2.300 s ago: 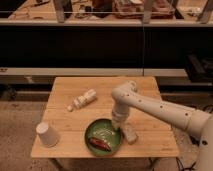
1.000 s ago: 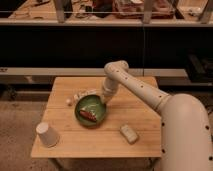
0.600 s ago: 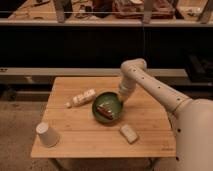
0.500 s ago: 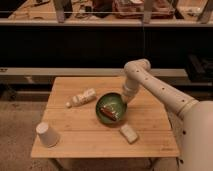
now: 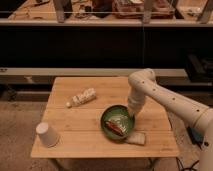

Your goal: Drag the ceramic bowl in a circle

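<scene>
The green ceramic bowl [image 5: 119, 122] sits on the wooden table [image 5: 70, 122], right of centre, near the front. Its inside is green with pale glints and holds a reddish-brown food piece [image 5: 117, 129]. My gripper [image 5: 133, 113] comes down from the white arm at the right and meets the bowl's right rim.
A white upside-down paper cup [image 5: 48, 134] stands at the front left corner. A small white bottle [image 5: 82, 98] lies on its side left of centre. A pale block [image 5: 136, 138] lies just in front of the bowl. A dark counter runs behind the table.
The bowl has moved with my gripper from the table's middle to the right and towards the front, close to the pale block. The cup and bottle have stayed put.
</scene>
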{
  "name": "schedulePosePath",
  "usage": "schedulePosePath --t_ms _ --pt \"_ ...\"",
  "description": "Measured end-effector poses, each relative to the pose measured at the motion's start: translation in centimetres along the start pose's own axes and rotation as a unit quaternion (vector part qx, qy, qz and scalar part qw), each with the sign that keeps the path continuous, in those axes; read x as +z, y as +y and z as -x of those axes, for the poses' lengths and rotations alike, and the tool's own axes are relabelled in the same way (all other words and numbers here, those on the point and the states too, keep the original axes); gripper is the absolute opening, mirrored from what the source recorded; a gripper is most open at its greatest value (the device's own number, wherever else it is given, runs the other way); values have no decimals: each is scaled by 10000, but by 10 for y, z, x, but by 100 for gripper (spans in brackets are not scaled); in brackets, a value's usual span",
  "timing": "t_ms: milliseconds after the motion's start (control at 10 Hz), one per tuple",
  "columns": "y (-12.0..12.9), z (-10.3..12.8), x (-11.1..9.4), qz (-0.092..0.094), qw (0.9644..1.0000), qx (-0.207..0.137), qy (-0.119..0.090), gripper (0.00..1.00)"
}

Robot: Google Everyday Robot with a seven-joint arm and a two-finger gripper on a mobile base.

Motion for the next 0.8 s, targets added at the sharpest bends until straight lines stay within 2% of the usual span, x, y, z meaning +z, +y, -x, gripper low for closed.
schedulePosePath --t_ms 200,300,400,800 --pt "-23 23 15 -8 9991 -336 -273 0" --pt "-34 26 20 -35 9983 -473 -351 0" --pt "-56 27 27 -96 9965 -711 -438 0" --pt "-137 0 49 -421 9864 -1484 -562 0"
